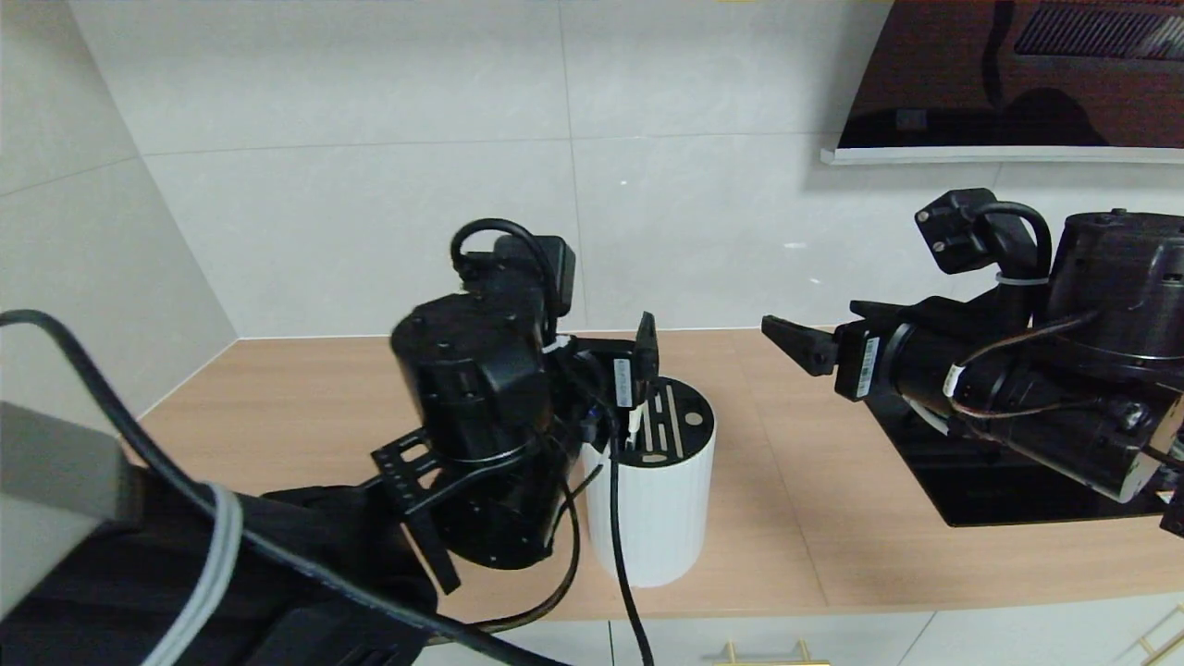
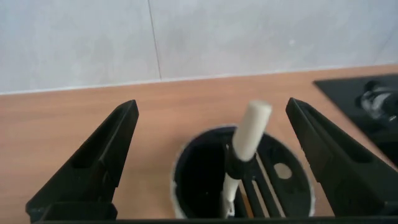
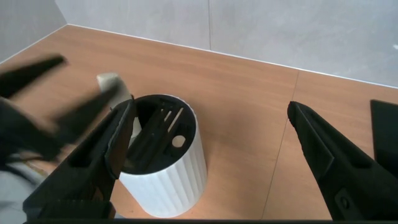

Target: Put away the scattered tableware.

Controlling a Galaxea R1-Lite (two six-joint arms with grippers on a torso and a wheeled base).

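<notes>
A white ribbed utensil holder [image 1: 659, 518] with a slotted black top stands on the wooden counter [image 1: 305, 398]. A utensil with a cream handle [image 2: 250, 129] stands upright in the holder [image 2: 186, 180], and neither finger touches it. My left gripper [image 2: 212, 104] is open right above the holder, one finger on each side of the handle; it appears at the holder's rim in the head view [image 1: 638, 370]. My right gripper [image 3: 211, 106] is open and empty, held above the counter to the right of the holder [image 3: 166, 163], pointing toward it [image 1: 800, 344].
A black cooktop [image 1: 999, 490] is set into the counter at the right, under my right arm. A dark range hood [image 1: 1008, 83] hangs at the upper right. Tiled walls close off the back and left. Bare counter lies between holder and cooktop.
</notes>
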